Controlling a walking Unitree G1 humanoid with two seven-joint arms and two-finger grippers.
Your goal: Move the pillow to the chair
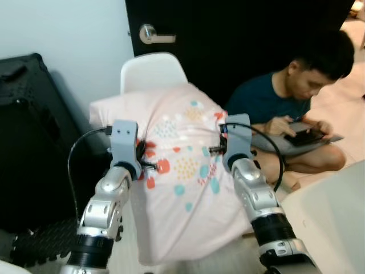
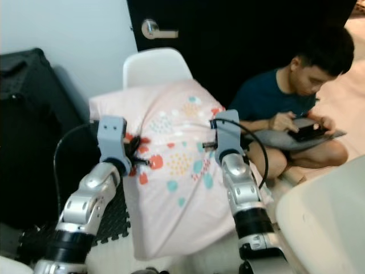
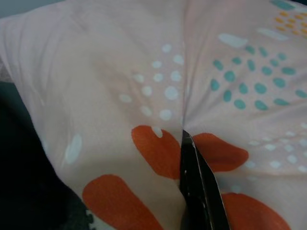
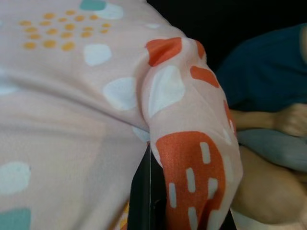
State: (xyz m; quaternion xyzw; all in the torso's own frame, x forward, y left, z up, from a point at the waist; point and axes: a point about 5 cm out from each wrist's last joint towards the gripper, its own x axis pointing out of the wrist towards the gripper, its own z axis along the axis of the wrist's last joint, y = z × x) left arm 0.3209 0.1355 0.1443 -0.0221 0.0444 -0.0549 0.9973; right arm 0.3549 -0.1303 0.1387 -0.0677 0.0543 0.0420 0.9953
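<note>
A pale pink pillow (image 1: pixel 182 188) with orange, teal and white spots hangs in front of me, held up between both arms. Its top edge is in front of the back of a white chair (image 1: pixel 151 69) by the dark door. My left gripper (image 1: pixel 149 164) is shut on the pillow's left side, with one black finger (image 3: pixel 194 182) pressed into a fold of the fabric. On the right side my right gripper (image 1: pixel 215 149) is shut on a bunched corner (image 4: pixel 184 139), its black finger (image 4: pixel 141 196) under the cloth. The chair's seat is hidden behind the pillow.
A person (image 1: pixel 296 108) sits cross-legged on the floor right of the chair, looking at a phone. A black case (image 1: pixel 28 142) stands at the left against the wall. A white rounded surface (image 1: pixel 331 222) fills the lower right corner. A dark foam mat (image 1: pixel 40 240) lies below left.
</note>
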